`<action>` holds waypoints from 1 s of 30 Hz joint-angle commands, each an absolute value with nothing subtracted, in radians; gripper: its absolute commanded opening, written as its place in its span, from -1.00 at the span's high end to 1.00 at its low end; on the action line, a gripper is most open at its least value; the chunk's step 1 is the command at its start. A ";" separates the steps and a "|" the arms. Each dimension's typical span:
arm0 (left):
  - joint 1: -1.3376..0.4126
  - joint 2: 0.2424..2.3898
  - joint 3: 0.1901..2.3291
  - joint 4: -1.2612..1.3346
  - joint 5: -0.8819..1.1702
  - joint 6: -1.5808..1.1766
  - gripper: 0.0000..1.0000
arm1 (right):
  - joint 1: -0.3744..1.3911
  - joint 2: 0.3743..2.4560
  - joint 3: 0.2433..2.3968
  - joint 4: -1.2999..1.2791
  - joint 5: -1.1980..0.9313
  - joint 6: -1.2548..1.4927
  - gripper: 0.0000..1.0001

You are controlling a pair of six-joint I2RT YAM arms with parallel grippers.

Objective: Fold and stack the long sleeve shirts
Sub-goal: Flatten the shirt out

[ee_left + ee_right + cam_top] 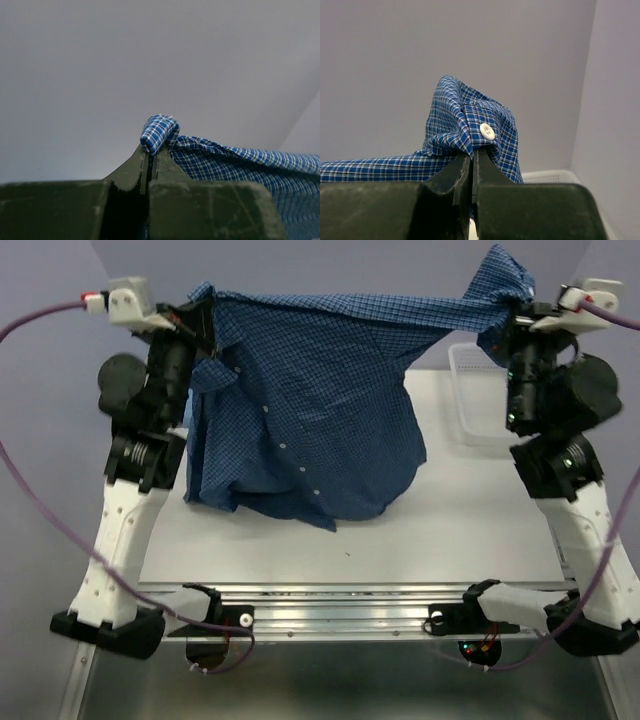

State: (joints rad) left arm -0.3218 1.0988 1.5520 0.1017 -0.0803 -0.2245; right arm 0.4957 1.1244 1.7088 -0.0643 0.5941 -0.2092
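Note:
The dark blue checked shirt [310,410] hangs stretched in the air between my two grippers, its lower part draped on the white table [350,550]. My left gripper [205,315] is shut on one end of it at the upper left; in the left wrist view a small fold of checked cloth [159,132] sticks out of the closed fingertips [150,150]. My right gripper [510,310] is shut on the other end at the upper right; in the right wrist view the cloth with a white button [487,131] bunches above the closed tips [472,156]. The light sky blue shirt is almost wholly hidden behind the dark shirt and my left arm.
A white plastic mesh basket [470,400] stands at the table's right rear, partly behind the shirt and the right arm; its rim also shows in the right wrist view [550,176]. The table's near metal rail [340,605] runs between the arm bases.

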 commanded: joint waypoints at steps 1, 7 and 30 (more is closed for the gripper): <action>-0.243 1.380 1.711 0.104 -0.074 -0.221 1.00 | 0.430 1.305 1.733 -0.012 0.649 -0.252 0.99; -0.184 1.883 2.324 -0.079 0.041 -0.209 1.00 | 0.151 1.655 2.009 -0.012 0.352 -0.043 0.99; -0.193 1.276 1.276 0.524 0.242 -0.332 1.00 | 0.106 1.157 1.530 0.108 -0.289 0.078 0.99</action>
State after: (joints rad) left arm -0.1993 1.3125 1.6741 0.4236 0.2375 -0.3168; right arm 0.1108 1.2106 1.7512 0.1905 0.0166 0.0708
